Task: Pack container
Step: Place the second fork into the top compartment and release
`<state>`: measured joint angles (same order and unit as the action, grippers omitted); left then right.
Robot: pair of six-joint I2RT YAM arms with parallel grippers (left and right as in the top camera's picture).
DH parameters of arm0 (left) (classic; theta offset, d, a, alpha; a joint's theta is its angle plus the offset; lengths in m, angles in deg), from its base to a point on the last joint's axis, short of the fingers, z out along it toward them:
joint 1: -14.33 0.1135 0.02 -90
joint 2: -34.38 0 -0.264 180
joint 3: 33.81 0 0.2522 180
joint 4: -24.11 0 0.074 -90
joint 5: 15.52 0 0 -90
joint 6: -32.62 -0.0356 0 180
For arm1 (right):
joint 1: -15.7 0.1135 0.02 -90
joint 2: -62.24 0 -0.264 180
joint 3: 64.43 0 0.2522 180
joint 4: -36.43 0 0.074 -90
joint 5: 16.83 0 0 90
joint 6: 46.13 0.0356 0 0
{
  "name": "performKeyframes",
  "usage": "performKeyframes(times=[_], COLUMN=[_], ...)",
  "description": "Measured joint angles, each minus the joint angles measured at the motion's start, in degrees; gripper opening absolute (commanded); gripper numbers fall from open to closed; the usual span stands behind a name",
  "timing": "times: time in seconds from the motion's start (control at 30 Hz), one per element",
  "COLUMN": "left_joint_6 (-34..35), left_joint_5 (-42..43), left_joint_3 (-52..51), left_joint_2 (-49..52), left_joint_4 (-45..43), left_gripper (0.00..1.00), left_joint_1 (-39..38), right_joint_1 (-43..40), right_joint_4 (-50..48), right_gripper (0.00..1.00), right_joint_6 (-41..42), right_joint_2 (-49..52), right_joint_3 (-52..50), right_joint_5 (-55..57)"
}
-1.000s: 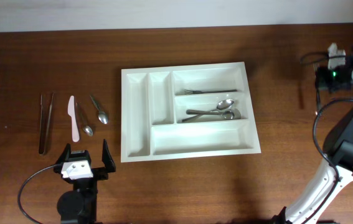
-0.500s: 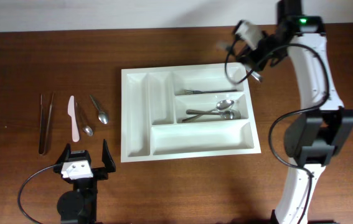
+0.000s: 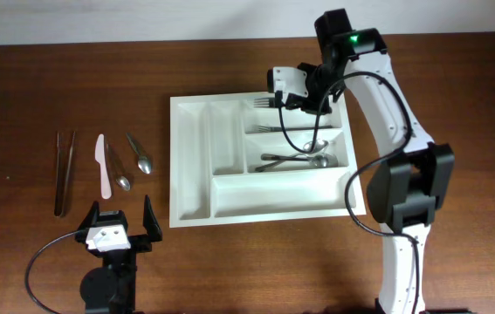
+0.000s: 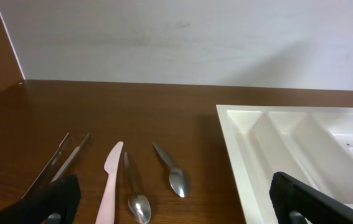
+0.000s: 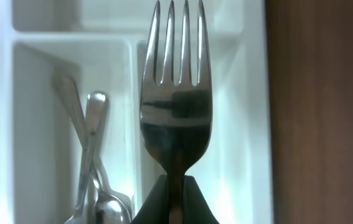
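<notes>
The right arm (image 3: 387,96) and spoons (image 3: 304,157) block the container's (image 3: 193,166) two far wide compartments; the narrow and nearest ones lie free.

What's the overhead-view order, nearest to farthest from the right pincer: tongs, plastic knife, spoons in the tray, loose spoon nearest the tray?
From the right pincer, shut on a fork:
1. Spoons, in the tray's middle compartment.
2. Loose spoon, just left of the tray.
3. Plastic knife, further left.
4. Tongs, leftmost.

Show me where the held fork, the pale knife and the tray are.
Fork (image 5: 175,118), right wrist view, on its head just below the tines.
Knife (image 3: 103,170), overhead view, about halfway along it.
Tray (image 3: 191,166), overhead view, on the bare leftmost compartment.
</notes>
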<state>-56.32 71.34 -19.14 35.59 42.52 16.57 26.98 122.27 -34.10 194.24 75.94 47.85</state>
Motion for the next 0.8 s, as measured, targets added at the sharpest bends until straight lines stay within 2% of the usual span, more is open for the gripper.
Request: performKeyframes(times=[0.23,0.27,0.3,0.4,0.57,0.7,0.8], left_joint_6=[0.00,0.00,0.00,0.00,0.00,0.00,0.00], left_joint_5=[0.00,0.00,0.00,0.00,0.00,0.00,0.00], left_joint_3=[0.00,0.00,0.00,0.00,0.00,0.00,0.00], left_joint_2=[0.00,0.00,0.00,0.00,0.00,0.00,0.00], left_joint_4=[0.00,0.00,0.00,0.00,0.00,0.00,0.00], left_gripper=[0.99,0.99,0.99,0.99,0.99,0.99,0.99], left_joint_1=[0.00,0.00,0.00,0.00,0.00,0.00,0.00], right_joint_1=[-0.04,-0.04,-0.04,-0.04,-0.52,-1.57,-3.21], right_joint_4=[0.04,-0.17,-0.63,-2.12,-3.93,-3.65,-3.82], right_gripper=[0.05,0.28,0.45,0.74,0.89,0.99,0.99], right_joint_6=[-0.37,-0.44,-0.44,1.27,10.82,19.28,27.85], right_joint_2=[5.22,5.40,5.46,5.46,5.44,5.46,5.44], right_joint_3=[0.00,0.00,0.00,0.00,0.42,4.63,10.36], right_joint_5=[0.87,0.90,0.90,0.87,0.85,0.87,1.77])
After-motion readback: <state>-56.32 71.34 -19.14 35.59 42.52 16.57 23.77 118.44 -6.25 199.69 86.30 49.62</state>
